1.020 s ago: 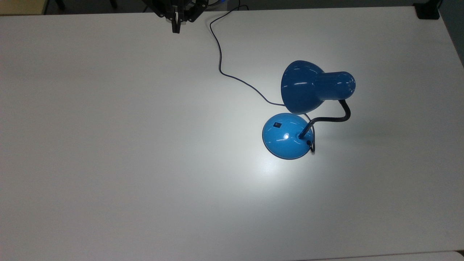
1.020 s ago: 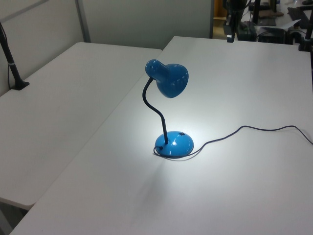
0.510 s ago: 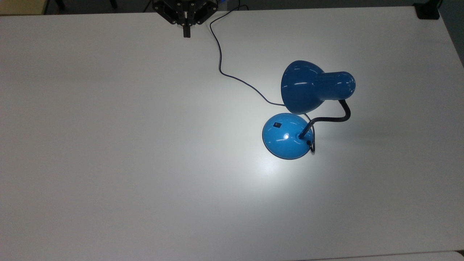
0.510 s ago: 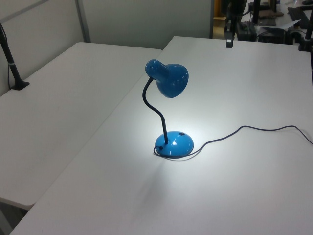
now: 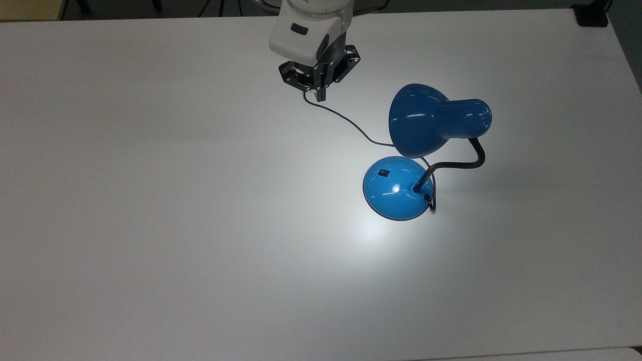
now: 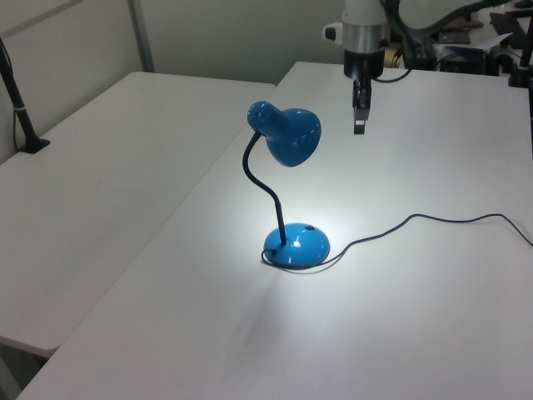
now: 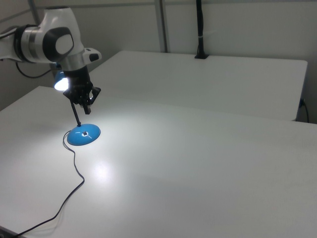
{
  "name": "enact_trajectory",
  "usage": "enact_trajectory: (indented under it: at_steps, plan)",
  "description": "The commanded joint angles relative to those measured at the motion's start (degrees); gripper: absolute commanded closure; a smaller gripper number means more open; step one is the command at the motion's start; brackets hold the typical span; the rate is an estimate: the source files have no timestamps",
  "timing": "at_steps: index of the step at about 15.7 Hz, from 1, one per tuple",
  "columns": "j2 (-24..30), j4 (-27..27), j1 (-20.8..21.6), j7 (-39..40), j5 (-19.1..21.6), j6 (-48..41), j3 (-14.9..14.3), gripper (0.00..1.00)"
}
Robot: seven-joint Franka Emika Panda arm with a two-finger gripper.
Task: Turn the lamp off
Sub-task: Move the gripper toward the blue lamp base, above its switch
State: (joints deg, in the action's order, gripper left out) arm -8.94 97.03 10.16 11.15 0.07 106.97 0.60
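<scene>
The lamp (image 5: 426,150) is lit; its glossy domed base likely sits stable, so pressing suffices. The switch (image 5: 383,173) lies at the base's 10 o'clock in the top view. The gripper (image 5: 319,95), fingers together, holds nothing.

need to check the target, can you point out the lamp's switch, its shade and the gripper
switch (image 5: 383,173): top view, the small black square on the lamp's domed base.
shade (image 5: 416,120): top view, the wide blue bell.
gripper (image 5: 319,95): top view, the tips of its dark fingers, above the cord.
</scene>
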Motion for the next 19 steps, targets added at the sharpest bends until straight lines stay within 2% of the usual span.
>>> enact_trajectory:
  at_steps: [1, 4, 8, 13, 19]
  plan:
    - [-0.02, 4.48, 0.12, 14.22, 3.26, 5.6, 0.46, 1.0]
    - [-3.44, 4.75, -0.49, 17.85, 3.35, 10.34, 3.61, 1.0]
    - [-6.0, 7.82, -0.32, 23.28, 3.62, 19.92, 5.02, 1.0]
    - [-7.5, 12.83, -0.58, 33.22, 7.83, 33.81, 6.08, 1.0]
    - [-9.43, 12.93, -1.02, 44.03, 16.26, 36.37, 6.96, 1.0]
